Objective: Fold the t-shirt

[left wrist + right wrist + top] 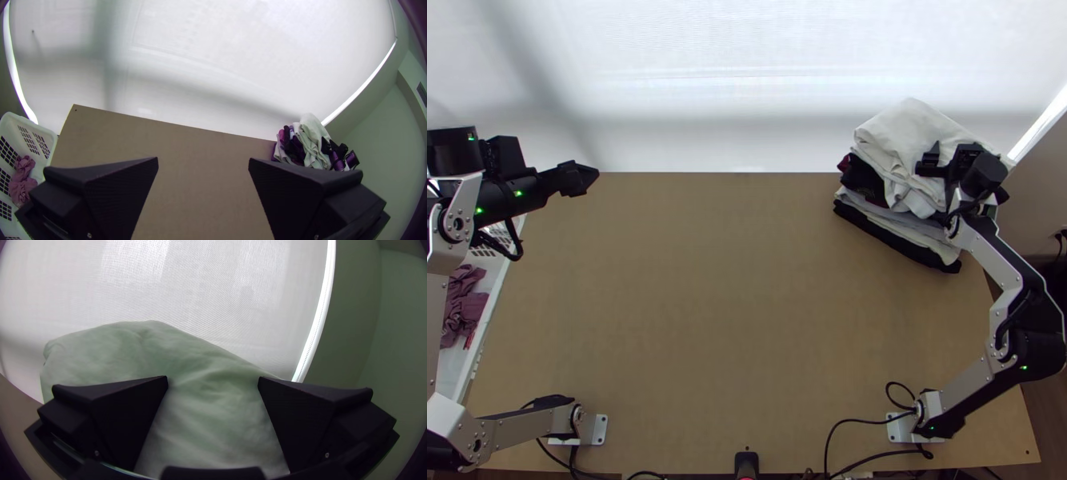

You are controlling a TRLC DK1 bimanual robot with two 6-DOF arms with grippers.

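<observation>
Over the table's far left corner, my left gripper (pixel 577 178) is held out from its arm. In the left wrist view that gripper (pixel 203 164) is open with nothing between its fingers. My right gripper (pixel 963 166) is at the pile of clothes at the far right. The pale folded cloth (pixel 905 138) lies on top of that pile, somewhat rumpled at its near side. In the right wrist view my right gripper (pixel 213 382) stands open, with the pale cloth (pixel 209 413) beyond and between its spread fingers.
Under the pale cloth are folded dark and grey clothes (pixel 899 232). A white basket (pixel 495 300) with mauve cloth (pixel 461 308) stands at the left edge of the brown table (pixel 731 296). Black cables run along the near edge.
</observation>
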